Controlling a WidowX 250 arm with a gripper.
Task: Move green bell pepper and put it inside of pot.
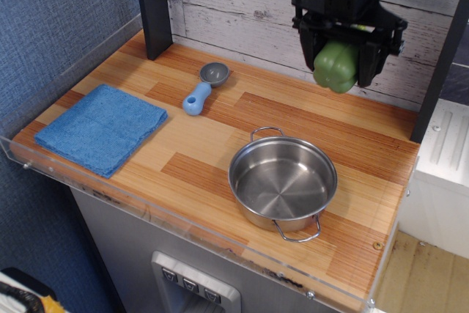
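My black gripper [339, 60] is shut on the green bell pepper [336, 66] and holds it high above the back right of the wooden counter, in front of the white plank wall. The pepper hangs between the two fingers, clear of the counter. The shiny steel pot [283, 181] with two wire loop handles stands empty on the counter, in front of and below the gripper, a little to its left.
A small grey scoop with a blue handle [202, 86] lies at the back middle. A folded blue cloth [102, 127] lies at the left. A dark post [153, 6] stands at the back left. A clear plastic rim [183, 223] edges the counter's front.
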